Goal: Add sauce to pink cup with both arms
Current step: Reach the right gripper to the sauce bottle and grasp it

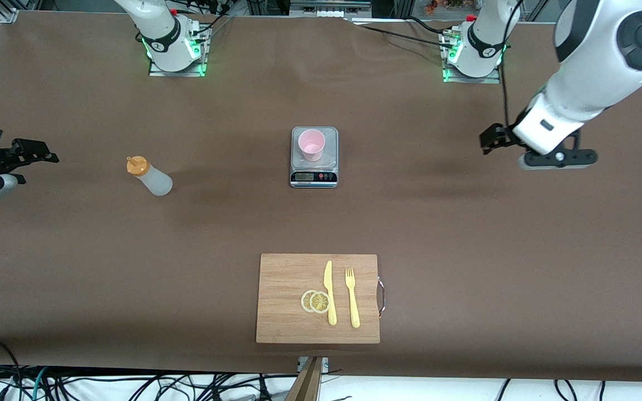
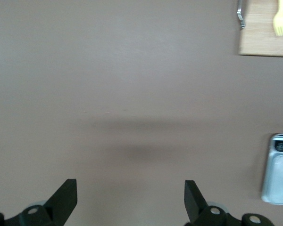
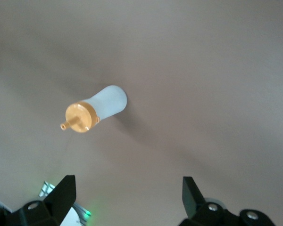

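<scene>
A: Front view: where do I find the cup (image 1: 311, 144) and sauce (image 1: 150, 175)?

B: Cup sits on the scale (image 1: 314, 177); sauce stands toward the right arm's end. I see left gripper (image 2: 131, 201) and right gripper (image 3: 129, 197) empty, jaws apart.

scale (image 2: 278, 174) and cutting board (image 2: 262, 35) cut off at left wrist view's edge

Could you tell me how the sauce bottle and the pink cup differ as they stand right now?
The sauce bottle is whitish with an orange cap; the pink cup is pale pink and open-topped. The bottle stands on the bare table toward the right arm's end; the cup sits on the scale. Both are upright and untouched.
</scene>
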`<act>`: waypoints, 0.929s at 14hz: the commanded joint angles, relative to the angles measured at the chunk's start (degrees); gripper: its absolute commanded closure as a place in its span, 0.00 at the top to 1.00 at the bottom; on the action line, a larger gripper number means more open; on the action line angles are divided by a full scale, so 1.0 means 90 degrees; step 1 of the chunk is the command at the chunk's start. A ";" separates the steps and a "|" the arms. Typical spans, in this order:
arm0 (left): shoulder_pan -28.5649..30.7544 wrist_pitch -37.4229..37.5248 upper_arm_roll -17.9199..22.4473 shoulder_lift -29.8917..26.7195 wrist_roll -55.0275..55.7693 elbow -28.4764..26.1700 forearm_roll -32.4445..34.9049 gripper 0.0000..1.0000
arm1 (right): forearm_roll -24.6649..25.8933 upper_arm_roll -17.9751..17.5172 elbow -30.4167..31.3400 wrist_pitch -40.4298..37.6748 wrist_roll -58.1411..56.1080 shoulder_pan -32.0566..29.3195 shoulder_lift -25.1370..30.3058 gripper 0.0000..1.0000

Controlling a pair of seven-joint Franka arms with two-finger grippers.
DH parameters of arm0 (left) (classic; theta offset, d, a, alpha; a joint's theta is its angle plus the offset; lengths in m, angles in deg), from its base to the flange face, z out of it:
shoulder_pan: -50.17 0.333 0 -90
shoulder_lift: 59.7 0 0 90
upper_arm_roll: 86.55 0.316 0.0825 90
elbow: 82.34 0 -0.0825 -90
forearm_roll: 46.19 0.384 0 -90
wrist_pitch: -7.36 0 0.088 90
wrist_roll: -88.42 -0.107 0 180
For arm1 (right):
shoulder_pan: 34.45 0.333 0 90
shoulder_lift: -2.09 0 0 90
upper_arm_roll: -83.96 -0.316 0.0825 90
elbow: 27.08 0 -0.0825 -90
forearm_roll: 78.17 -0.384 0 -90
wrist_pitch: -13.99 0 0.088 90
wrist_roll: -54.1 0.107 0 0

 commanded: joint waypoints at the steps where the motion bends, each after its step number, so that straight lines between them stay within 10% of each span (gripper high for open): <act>1: 0.0138 0.0123 -0.0082 -0.0338 -0.0225 -0.0291 0.0351 1.00 | -0.0461 -0.0057 0.0106 -0.0051 -0.1417 -0.0371 -0.0280 1.00; 13: 0.0275 0.0221 -0.0111 -0.0280 -0.0118 -0.0232 0.0303 1.00 | -0.3633 -0.0056 0.2049 0.0398 -0.8496 -0.1465 -0.1266 1.00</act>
